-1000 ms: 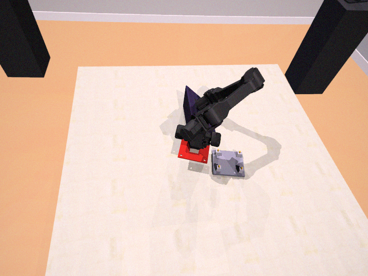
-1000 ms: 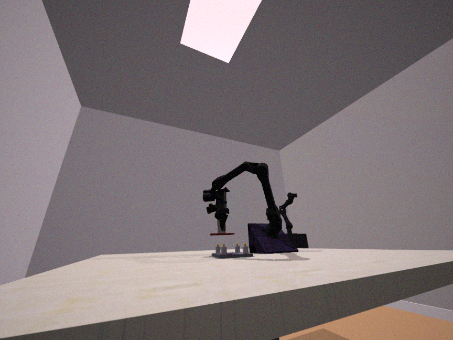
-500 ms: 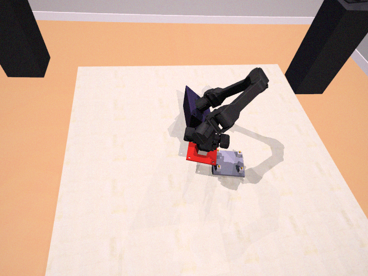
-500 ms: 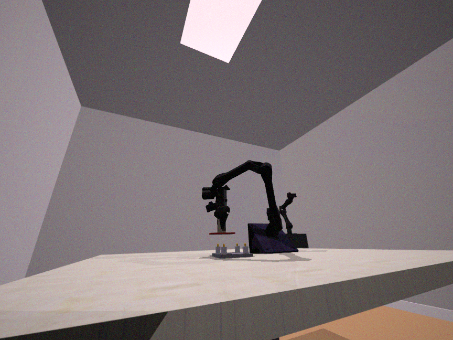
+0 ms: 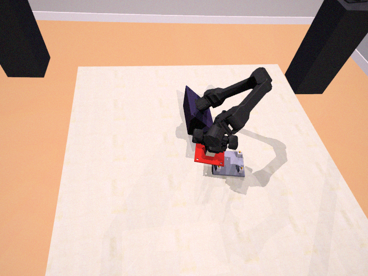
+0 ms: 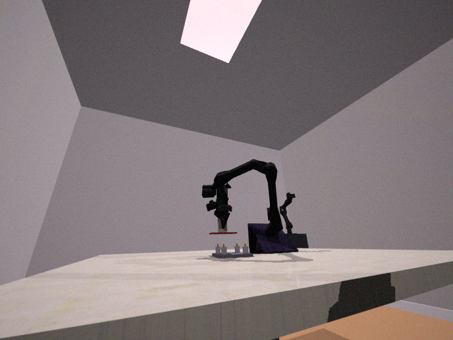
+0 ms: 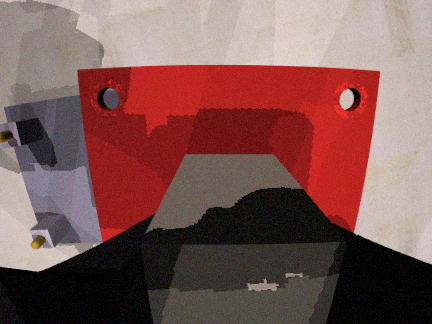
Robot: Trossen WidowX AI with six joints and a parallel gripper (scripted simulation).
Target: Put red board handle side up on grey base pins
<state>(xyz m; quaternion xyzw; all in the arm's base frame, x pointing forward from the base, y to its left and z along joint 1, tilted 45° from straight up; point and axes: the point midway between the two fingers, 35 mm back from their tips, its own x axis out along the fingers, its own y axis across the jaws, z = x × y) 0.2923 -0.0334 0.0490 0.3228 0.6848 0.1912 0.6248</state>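
Red is the colour of the flat board (image 5: 202, 158) (image 6: 215, 233) (image 7: 240, 90). From the top, it hangs under the black gripper (image 5: 211, 150) (image 6: 223, 226) (image 7: 244, 240), which is pinching the pale square handle (image 5: 210, 154) (image 6: 219, 224) (image 7: 230, 175). The board covers part of one side of the grey base (image 5: 228, 172) (image 6: 232, 255) (image 7: 55, 185). Three gold pins peek out, and I can't see the last one. The bent black arm (image 5: 257, 98) (image 6: 272, 197) reaches over from the dark purple block (image 5: 193, 104) (image 6: 270, 241), and both sit on the pale table (image 5: 133, 193) (image 6: 182, 289).

From the side, the board is up in the air, about flat, with its handle on top. There is a gap between it and the four gold pins. The base sits on the table, and its four posts stand up straight. Another black arm (image 6: 288, 215) is far at the back.

From the wrist, the handle is big and close, with black finger parts on both sides. Two round holes show near the far corners of the board. Grey shows through the left one in this view, and pale table through the right one. Part of the base sticks out past the board's left edge, with two posts and their gold pins.
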